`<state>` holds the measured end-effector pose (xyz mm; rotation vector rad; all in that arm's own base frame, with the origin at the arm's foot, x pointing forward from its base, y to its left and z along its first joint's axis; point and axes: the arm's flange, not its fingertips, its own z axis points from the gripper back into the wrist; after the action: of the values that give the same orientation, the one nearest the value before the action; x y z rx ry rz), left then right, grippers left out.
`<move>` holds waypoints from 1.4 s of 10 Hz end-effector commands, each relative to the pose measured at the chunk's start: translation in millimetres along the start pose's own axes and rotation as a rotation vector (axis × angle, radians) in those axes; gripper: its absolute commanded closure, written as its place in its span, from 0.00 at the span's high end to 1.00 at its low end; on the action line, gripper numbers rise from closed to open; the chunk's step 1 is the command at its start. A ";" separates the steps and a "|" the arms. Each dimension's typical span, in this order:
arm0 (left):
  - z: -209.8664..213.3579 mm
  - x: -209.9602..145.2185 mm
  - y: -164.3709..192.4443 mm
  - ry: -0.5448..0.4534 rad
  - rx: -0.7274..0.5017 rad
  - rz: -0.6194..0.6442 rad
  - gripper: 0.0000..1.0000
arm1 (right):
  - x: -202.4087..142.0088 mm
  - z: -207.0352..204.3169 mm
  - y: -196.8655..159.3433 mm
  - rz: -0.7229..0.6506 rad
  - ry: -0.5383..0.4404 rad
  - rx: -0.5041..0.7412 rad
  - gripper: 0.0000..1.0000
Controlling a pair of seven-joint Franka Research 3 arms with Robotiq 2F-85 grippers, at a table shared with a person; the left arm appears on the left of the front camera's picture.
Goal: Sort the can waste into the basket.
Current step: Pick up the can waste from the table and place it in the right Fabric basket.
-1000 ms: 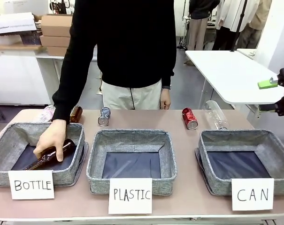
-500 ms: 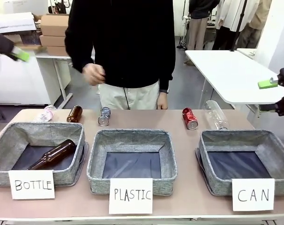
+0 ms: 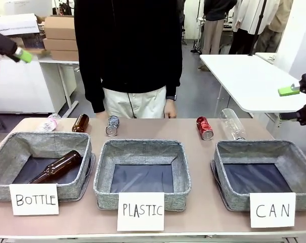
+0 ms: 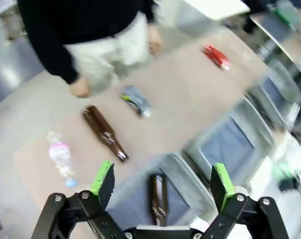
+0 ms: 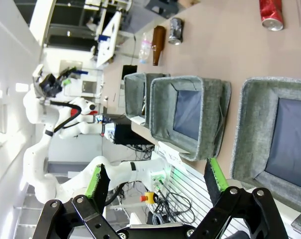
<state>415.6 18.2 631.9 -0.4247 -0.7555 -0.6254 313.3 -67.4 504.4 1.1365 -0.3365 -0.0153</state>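
Ahead of the left end effector (image 4: 162, 174), fingers apart, the blue-silver can (image 3: 112, 125) is seen on its side near the surface's (image 3: 201, 202) far edge, while the red can (image 3: 204, 127) — lying alike, just beyond the CAN basket's (image 3: 264, 147) far left corner — is judged nearer the right end effector (image 5: 155, 174), likewise spread.

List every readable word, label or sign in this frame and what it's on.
"BOTTLE": left sign, on the left basket.
"PLASTIC": middle sign, on the middle basket.
"CAN": right sign, on the right basket.
Too small to read: print on the red can, the blue can, the white box behind.
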 end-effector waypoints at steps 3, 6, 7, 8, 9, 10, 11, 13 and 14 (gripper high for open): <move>-155.8 48.3 78.6 0.017 0.463 0.040 1.00 | 0.7 0.3 1.2 0.009 -0.005 0.015 1.00; -229.3 44.1 116.0 0.153 0.429 0.117 1.00 | 0.7 0.3 1.2 0.009 -0.005 0.015 1.00; -226.0 37.9 116.6 0.284 0.274 0.215 1.00 | 0.7 0.3 1.2 0.009 -0.005 0.015 1.00; -241.7 8.7 118.8 0.095 0.446 0.036 1.00 | 0.7 0.3 1.2 0.009 -0.005 0.015 1.00; -241.7 8.7 118.8 0.095 0.446 0.036 1.00 | 0.7 0.3 1.2 0.009 -0.005 0.015 1.00; -249.8 4.4 128.9 0.186 0.386 0.106 1.00 | 0.7 0.3 1.2 0.009 -0.005 0.015 1.00; -268.9 2.5 102.5 0.207 0.358 0.067 1.00 | 0.7 0.3 1.2 0.009 -0.005 0.015 1.00; -319.5 10.3 73.6 0.333 0.382 0.084 1.00 | 0.7 0.3 1.2 0.009 -0.005 0.015 1.00; -335.1 12.3 62.6 0.390 0.394 0.124 1.00 | 0.7 0.3 1.2 0.009 -0.005 0.015 1.00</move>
<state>619.6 -106.6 401.8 -0.0104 -0.5318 -0.4585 313.4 -67.5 504.2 1.1357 -0.3356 -0.0160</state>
